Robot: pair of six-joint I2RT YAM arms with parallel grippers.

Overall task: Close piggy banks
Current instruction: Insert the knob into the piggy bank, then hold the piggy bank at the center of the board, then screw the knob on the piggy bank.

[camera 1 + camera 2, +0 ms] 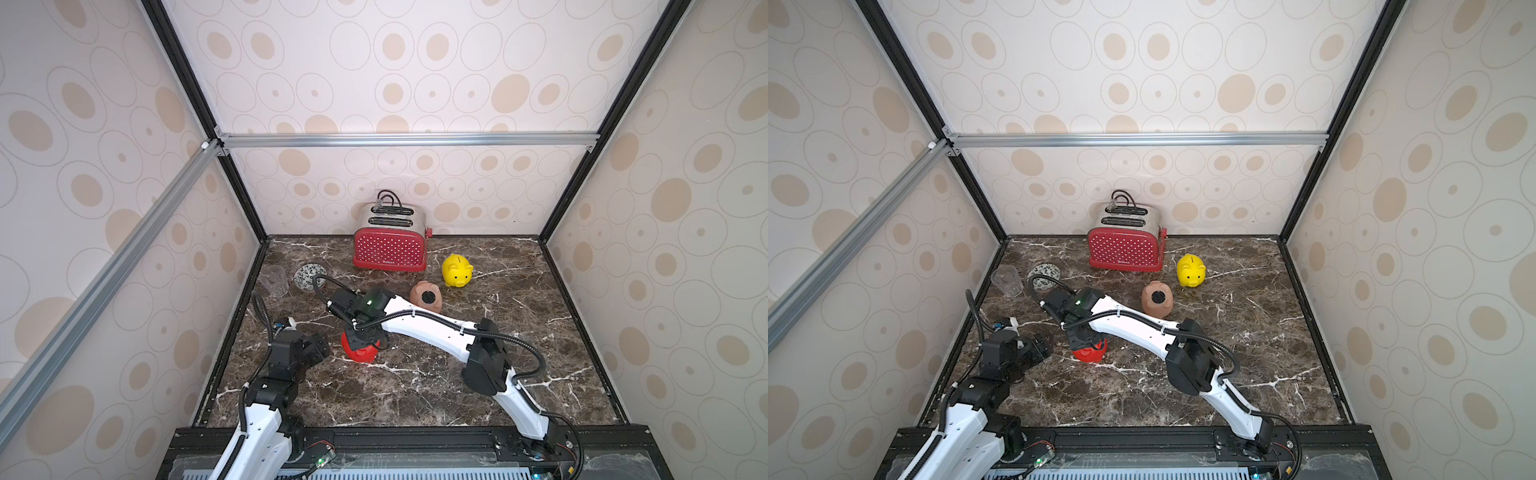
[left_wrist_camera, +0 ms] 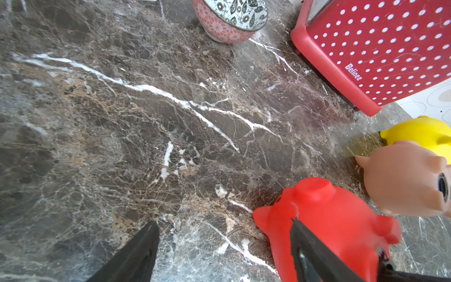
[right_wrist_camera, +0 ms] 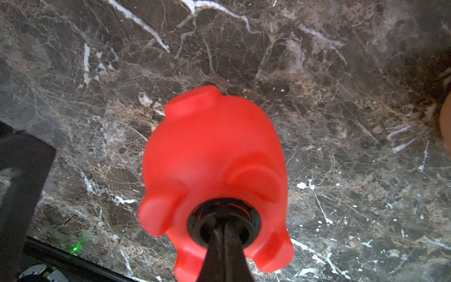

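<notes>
The red pig (image 3: pixel 214 156) lies belly up on the tabletop (image 1: pixel 415 395). The right pincer (image 3: pixel 225 234) is pressed together, poking the black plug (image 3: pixel 255 219) in its belly. The left pincer (image 2: pixel 223 222) is spread wide, just beside it. The pig looks light, smooth and squashy, so I'd hold its round sides.

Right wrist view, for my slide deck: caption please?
Shut right gripper tips at the black-rimmed belly hole of the red piggy bank on the marble tabletop.

Links: smooth white shells (image 1: pixel 419 330)
Joints: blocky black housings (image 1: pixel 484 365)
Cables: black ribbed conduit (image 1: pixel 390 317)
Wrist light: small green LED (image 1: pixel 369 302)
</notes>
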